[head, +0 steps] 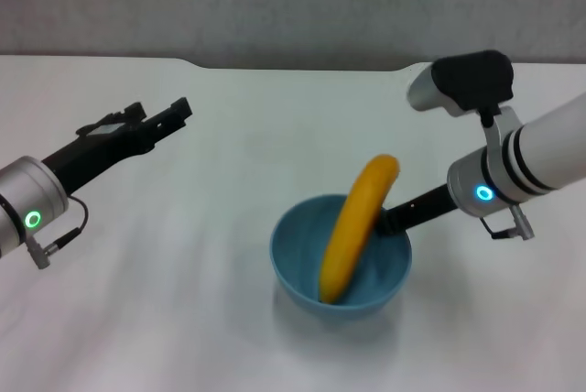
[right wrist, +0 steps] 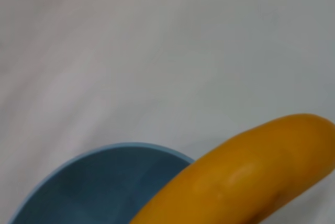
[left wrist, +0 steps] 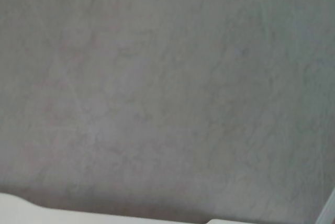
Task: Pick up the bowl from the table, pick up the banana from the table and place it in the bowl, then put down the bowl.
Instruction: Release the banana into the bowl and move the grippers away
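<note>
Head view: light-blue bowl (head: 341, 259) just above white surface (head: 183, 319) right of centre and near the front; banana (head: 356, 227) standing steeply inside it, lower end down in the bowl's hollow, upper end leaning past the far right rim; right gripper (head: 392, 219) reaching in from the right, dark fingers meeting the bowl's right rim just behind the banana; whether clamped on the rim or parted cannot be told, tips hidden by the fruit; left gripper (head: 174, 114) held above the surface well to the left, apart from bowl and banana, fingers wide open and carrying nothing. Right wrist view: banana (right wrist: 246, 177) crossing close to the lens above the bowl (right wrist: 94, 182), pale surface (right wrist: 157, 51) beyond; own fingers not shown. Left wrist view: grey wall (left wrist: 167, 88) only, thin strip of the surface edge (left wrist: 15, 211) along one side.
</note>
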Tool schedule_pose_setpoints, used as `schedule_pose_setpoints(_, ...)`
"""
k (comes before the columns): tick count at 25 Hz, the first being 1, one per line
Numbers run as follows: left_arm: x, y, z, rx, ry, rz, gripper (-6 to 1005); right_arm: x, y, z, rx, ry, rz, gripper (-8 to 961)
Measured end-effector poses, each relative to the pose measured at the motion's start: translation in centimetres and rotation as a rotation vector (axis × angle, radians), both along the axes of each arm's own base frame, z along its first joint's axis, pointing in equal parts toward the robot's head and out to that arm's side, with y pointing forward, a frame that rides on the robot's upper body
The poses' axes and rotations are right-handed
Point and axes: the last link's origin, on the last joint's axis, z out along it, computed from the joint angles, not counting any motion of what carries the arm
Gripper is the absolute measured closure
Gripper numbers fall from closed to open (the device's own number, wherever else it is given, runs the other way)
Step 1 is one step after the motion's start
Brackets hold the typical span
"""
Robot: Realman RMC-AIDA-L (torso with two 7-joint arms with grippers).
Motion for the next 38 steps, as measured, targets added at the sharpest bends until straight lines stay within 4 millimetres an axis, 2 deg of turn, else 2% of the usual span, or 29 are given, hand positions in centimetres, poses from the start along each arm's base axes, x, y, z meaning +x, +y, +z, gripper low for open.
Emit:
schedule_pose_setpoints(9,-1.5,0.1,0.6,0.022,-0.008,0.051,105,0.8,-0.5,-0.7,-0.004,-0.004,-0.014,899)
schedule_pose_setpoints(38,-1.8,-0.1,0.6,0.025,-0.006,0.058,106,1.1,-0.2,-1.0,0.018,-0.07,0.061,896)
